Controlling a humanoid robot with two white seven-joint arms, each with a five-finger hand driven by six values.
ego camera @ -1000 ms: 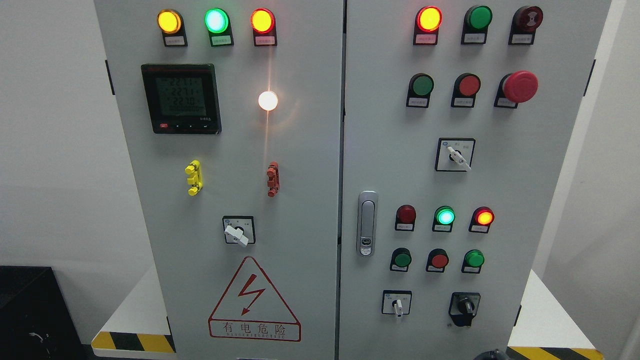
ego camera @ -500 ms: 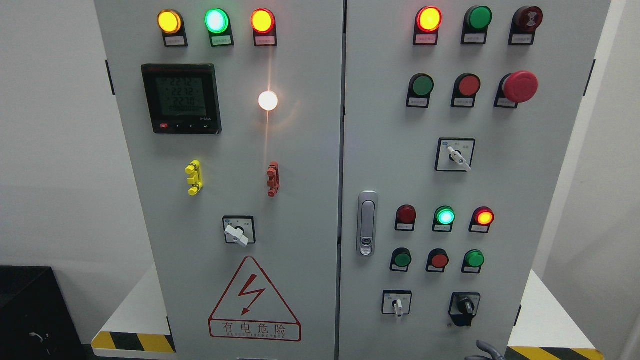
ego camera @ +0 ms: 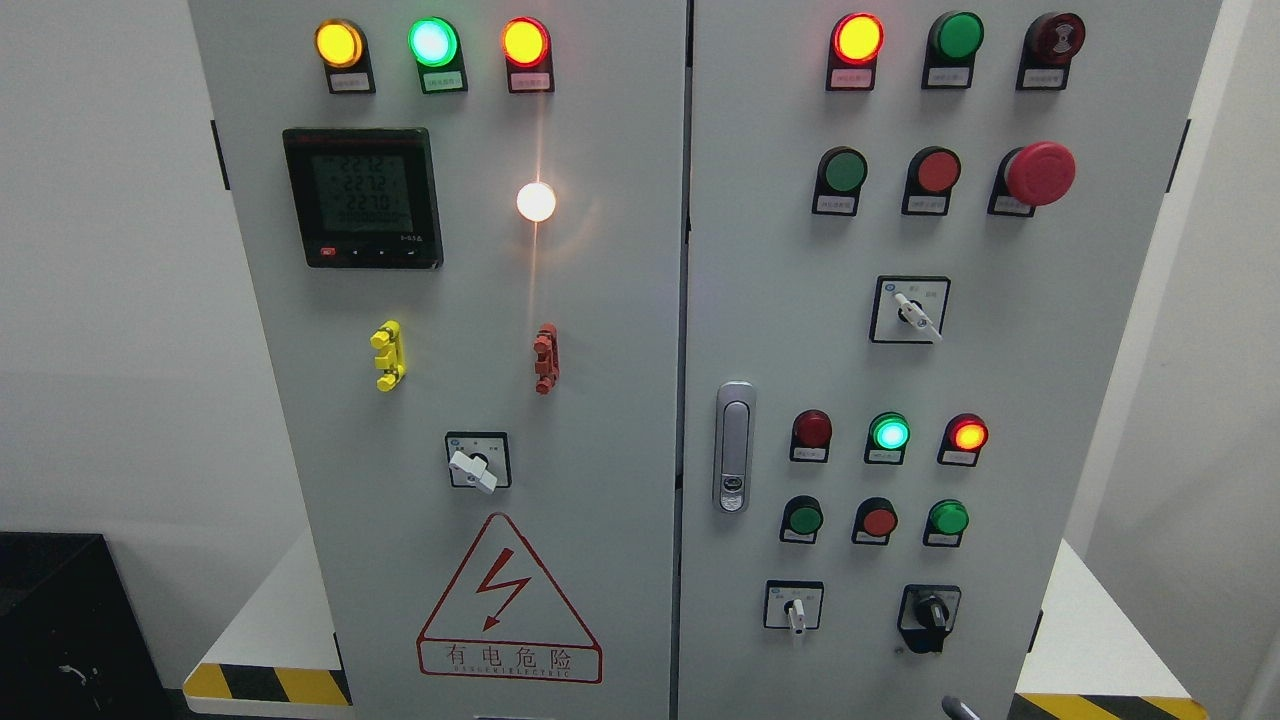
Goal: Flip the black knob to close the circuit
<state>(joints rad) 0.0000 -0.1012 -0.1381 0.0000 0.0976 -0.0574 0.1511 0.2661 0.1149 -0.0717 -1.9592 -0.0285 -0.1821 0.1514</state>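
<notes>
Black knob [ego camera: 931, 613] sits low on the right door of my cabinet [ego camera: 600, 300], pointer upright, a white switch [ego camera: 794, 610] to its left. Below, one fingertip [ego camera: 957, 709] shows; I cannot tell its grip.

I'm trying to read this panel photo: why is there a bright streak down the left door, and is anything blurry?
Head view: the round white lamp is overexposed, blooming into a vertical glare streak along the grey cabinet door; the black digital meter digits look faint and hard to read; the black rotary knob at lower right stays sharp.
</notes>
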